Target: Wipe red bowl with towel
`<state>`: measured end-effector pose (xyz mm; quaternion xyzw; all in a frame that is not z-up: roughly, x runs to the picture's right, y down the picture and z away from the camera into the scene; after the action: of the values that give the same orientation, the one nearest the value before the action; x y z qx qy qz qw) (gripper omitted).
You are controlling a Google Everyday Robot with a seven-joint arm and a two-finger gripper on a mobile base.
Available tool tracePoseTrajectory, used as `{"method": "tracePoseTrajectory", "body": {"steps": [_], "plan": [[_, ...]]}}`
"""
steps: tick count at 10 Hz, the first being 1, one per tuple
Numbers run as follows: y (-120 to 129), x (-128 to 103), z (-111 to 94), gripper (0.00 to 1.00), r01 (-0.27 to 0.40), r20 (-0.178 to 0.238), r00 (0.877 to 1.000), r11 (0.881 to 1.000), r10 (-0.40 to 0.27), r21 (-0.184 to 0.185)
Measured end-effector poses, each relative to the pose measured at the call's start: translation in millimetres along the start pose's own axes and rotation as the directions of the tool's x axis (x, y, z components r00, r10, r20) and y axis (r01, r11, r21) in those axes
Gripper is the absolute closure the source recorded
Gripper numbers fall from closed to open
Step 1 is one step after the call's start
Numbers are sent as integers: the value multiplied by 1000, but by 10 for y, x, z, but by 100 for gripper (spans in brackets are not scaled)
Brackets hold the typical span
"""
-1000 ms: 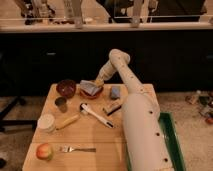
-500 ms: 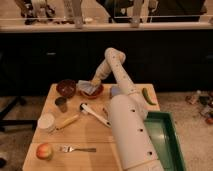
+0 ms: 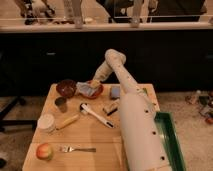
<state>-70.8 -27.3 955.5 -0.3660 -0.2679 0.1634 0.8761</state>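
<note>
A red bowl (image 3: 98,93) sits at the back middle of the wooden table (image 3: 80,135). Only its rim shows, because a crumpled blue-grey towel (image 3: 85,89) lies in and over it. My gripper (image 3: 94,83) is down at the towel's right side, right over the bowl. The white arm (image 3: 131,107) rises from the lower right, bends at an elbow, and slopes down left to the gripper.
A dark brown bowl (image 3: 66,87) stands just left of the towel. A metal cup (image 3: 61,104), a white brush (image 3: 97,115), a blue sponge (image 3: 115,92), a white container (image 3: 46,122), an apple (image 3: 44,151) and a fork (image 3: 77,149) lie on the table. A green bin (image 3: 168,140) stands at the right.
My gripper has shifted only slightly at the towel over the red bowl. The lower arm is still in front of the table's right side.
</note>
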Motion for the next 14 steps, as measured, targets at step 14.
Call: {"method": "tracePoseTrajectory", "body": {"steps": [14], "plan": [[-224, 78, 108, 85, -38, -29, 999, 999, 38, -12]]}}
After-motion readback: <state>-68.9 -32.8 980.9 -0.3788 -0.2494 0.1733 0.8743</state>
